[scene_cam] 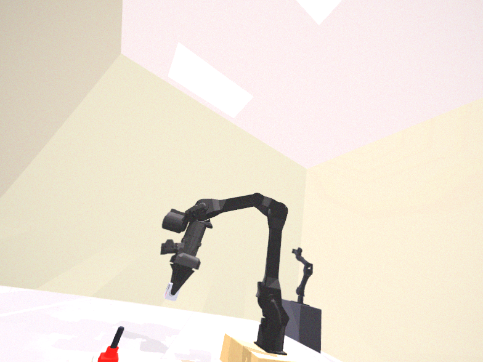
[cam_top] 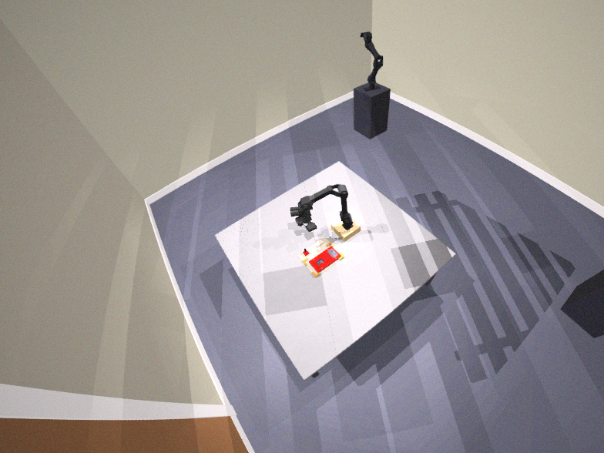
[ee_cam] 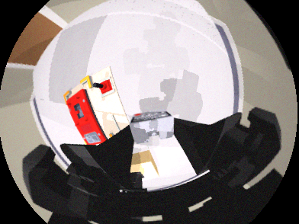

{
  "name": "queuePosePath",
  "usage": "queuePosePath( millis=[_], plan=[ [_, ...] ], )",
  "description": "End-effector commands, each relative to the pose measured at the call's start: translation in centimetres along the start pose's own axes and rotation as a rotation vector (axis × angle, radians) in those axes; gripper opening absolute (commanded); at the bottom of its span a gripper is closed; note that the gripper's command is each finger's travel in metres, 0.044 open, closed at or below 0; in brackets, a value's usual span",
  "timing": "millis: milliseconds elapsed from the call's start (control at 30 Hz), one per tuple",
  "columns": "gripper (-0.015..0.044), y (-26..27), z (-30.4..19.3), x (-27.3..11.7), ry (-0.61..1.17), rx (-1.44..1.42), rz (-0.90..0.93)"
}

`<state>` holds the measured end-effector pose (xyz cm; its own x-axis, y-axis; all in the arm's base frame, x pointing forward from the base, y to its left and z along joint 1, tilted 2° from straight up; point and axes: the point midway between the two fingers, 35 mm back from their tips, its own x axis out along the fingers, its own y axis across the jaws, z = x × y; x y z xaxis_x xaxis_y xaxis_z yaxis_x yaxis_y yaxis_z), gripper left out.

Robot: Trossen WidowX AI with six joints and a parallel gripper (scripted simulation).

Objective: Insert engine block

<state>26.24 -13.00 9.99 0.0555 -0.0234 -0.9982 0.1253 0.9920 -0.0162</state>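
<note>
My gripper [cam_top: 310, 226] [scene_cam: 173, 292] [ee_cam: 151, 123] is shut on the engine block [scene_cam: 169, 296] [ee_cam: 152, 132], a grey block with a dark, detailed face. It holds the block well above the table, off to one side of the car body. The red car body [cam_top: 328, 259] [ee_cam: 87, 123] lies on a cream board [cam_top: 313, 250] [ee_cam: 100, 101] on the table. It has a small dark opening [cam_top: 320, 262] [ee_cam: 78, 110] near one end and a pale window panel at the other. In the wrist view the body lies left of the block. The rib cannot be made out.
A red piece [cam_top: 306, 253] [scene_cam: 108, 354] [ee_cam: 106, 88] with an upright black stick stands on the board. Yellow-orange corner pieces surround the car body. My arm's base stands on a wooden block [cam_top: 344, 235] [ee_cam: 142, 158]. Another arm stands on a dark pedestal [cam_top: 370, 112] [scene_cam: 306, 325] beyond the table.
</note>
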Motion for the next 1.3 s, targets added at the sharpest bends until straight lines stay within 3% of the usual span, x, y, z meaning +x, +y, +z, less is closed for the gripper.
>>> queuePosePath(
  millis=[0, 567, 933, 1267],
  plan=[
    [0.0, 0.0, -0.4, -0.2, -0.077, 0.001, 0.002],
    [0.0, -0.1, -2.2, 0.6, -0.639, 0.0, 0.001],
    [0.0, 0.0, -2.3, 0.6, -0.665, -0.002, -0.001],
    [0.0, -0.1, -2.9, 2.8, -0.798, -0.002, -0.001]
  ],
)
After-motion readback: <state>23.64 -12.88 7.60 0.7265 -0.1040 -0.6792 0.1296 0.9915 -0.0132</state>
